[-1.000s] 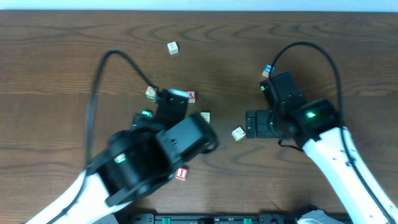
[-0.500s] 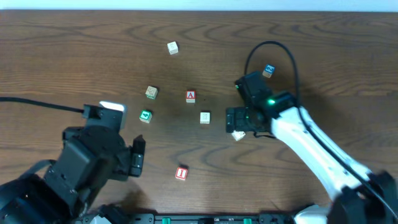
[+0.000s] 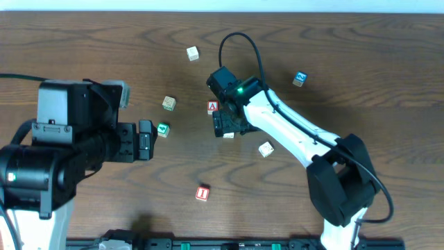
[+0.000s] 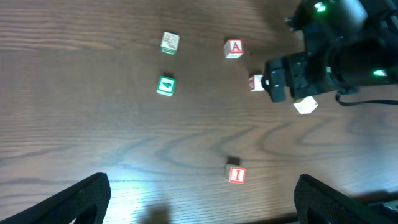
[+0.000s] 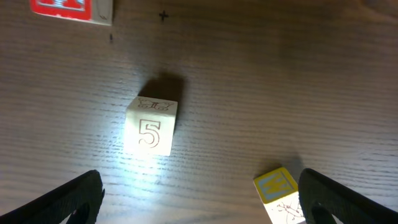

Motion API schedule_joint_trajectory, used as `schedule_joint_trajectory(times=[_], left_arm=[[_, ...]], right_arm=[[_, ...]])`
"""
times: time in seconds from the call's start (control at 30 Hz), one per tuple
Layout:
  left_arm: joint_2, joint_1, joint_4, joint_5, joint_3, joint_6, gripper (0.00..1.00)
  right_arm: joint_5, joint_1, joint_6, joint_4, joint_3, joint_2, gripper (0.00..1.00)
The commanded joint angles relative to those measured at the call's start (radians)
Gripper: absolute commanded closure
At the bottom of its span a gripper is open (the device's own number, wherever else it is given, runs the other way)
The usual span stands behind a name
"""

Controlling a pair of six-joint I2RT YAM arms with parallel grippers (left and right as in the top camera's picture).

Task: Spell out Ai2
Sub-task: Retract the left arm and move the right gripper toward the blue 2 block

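We find the A cube (image 3: 213, 106) near the middle of the bench (image 3: 361, 42), the I cube (image 3: 202, 194) well apart toward the arms' side, and the 2 cube (image 3: 300, 78) off to the right, so no row is formed. The right gripper (image 3: 223, 126) hangs released over a pale 5 cube (image 5: 151, 130) just beside the A cube, and the left gripper (image 3: 143, 139) stands released and empty. We judge gathering is in hand, and the next move calls for lowering the right gripper onto the 5 cube.

Robotics lab bench, by looks: dark wood-grain table (image 3: 361, 42), bulky left arm (image 3: 41, 170), right arm (image 3: 291, 135) with green status light (image 3: 241, 88) glowing, small lettered cubes (image 3: 192, 53) scattered about, black equipment rail (image 3: 229, 244) along near edge.
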Motion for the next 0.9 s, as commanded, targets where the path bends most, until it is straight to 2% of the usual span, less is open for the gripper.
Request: schedule_joint_trajectory(times=[0.0, 0.37, 0.43, 0.5, 0.53, 0.6, 0.67, 0.7, 0.87], left_arm=[[0.019, 0.017, -0.001, 0.046, -0.001, 0.042, 0.05], [0.067, 0.017, 0.001, 0.014, -0.001, 0.043, 0.05], [0.068, 0.017, 0.003, 0.014, -0.001, 0.043, 0.05], [0.07, 0.017, 0.003, 0.013, -0.001, 0.043, 0.05], [0.07, 0.017, 0.003, 0.013, -0.001, 0.043, 0.05], [0.07, 0.017, 0.003, 0.006, -0.001, 0.042, 0.05], [0.07, 0.017, 0.003, -0.008, -0.001, 0.042, 0.04], [0.07, 0.017, 0.003, -0.008, -0.001, 0.042, 0.04], [0.07, 0.017, -0.004, -0.008, -0.001, 0.042, 0.05]], right_arm=[[-0.018, 0.005, 0.005, 0.019, 0.014, 0.017, 0.01], [-0.036, 0.009, 0.039, 0.056, 0.014, 0.104, 0.03], [-0.042, 0.009, 0.038, 0.075, 0.014, 0.118, 0.12], [-0.041, 0.009, 0.038, 0.094, 0.014, 0.13, 0.34], [-0.041, 0.009, 0.038, 0.097, 0.014, 0.133, 0.41], [-0.04, 0.009, 0.038, 0.099, 0.014, 0.138, 0.48], [-0.026, 0.009, 0.038, 0.1, 0.014, 0.138, 0.6], [-0.02, 0.009, 0.038, 0.1, 0.014, 0.138, 0.65], [0.039, 0.004, 0.038, 0.082, 0.014, 0.138, 0.71]])
